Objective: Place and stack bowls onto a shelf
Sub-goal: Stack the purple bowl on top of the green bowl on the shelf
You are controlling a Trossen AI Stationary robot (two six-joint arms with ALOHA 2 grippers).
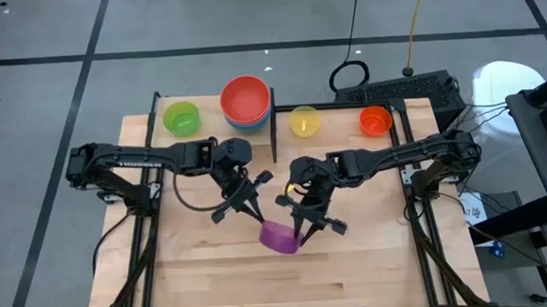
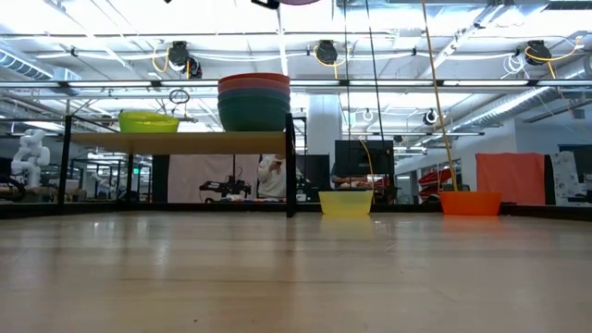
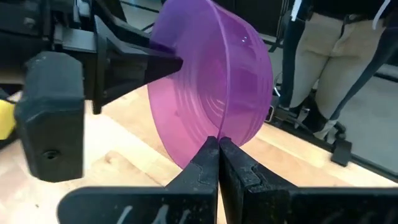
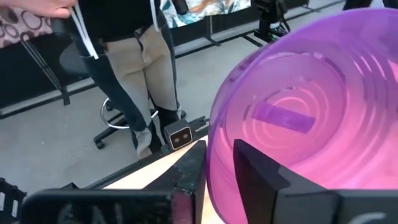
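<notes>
A purple bowl (image 1: 281,237) hangs on edge in the air over the table's middle, between my two grippers. My left gripper (image 1: 260,221) is shut on its rim. My right gripper (image 4: 217,177) stands open across the rim on the opposite side. The shelf (image 2: 176,141) stands at the far left with a green bowl (image 1: 181,116) and a stack of larger bowls, red on top (image 1: 244,98), resting on its plank. A yellow bowl (image 1: 304,120) and an orange bowl (image 1: 375,121) sit on the table to the right of the shelf's upright end bar (image 1: 273,133). My left gripper pinches the purple bowl's rim (image 3: 219,132) between its two fingers, only at their free ends. The fingers come slanting down from the table's left. The bowl stands on edge above them, lifted clear of the table. My right gripper has one finger (image 4: 264,171) inside the bowl and one (image 4: 186,171) outside, at the rim; whether either touches the wall I cannot tell.
A person's legs (image 4: 140,74) and a stool base (image 4: 121,121) show beyond the table. A keyboard (image 1: 403,90) and cables lie at the far right. Bare wood (image 1: 291,286) lies toward the near edge.
</notes>
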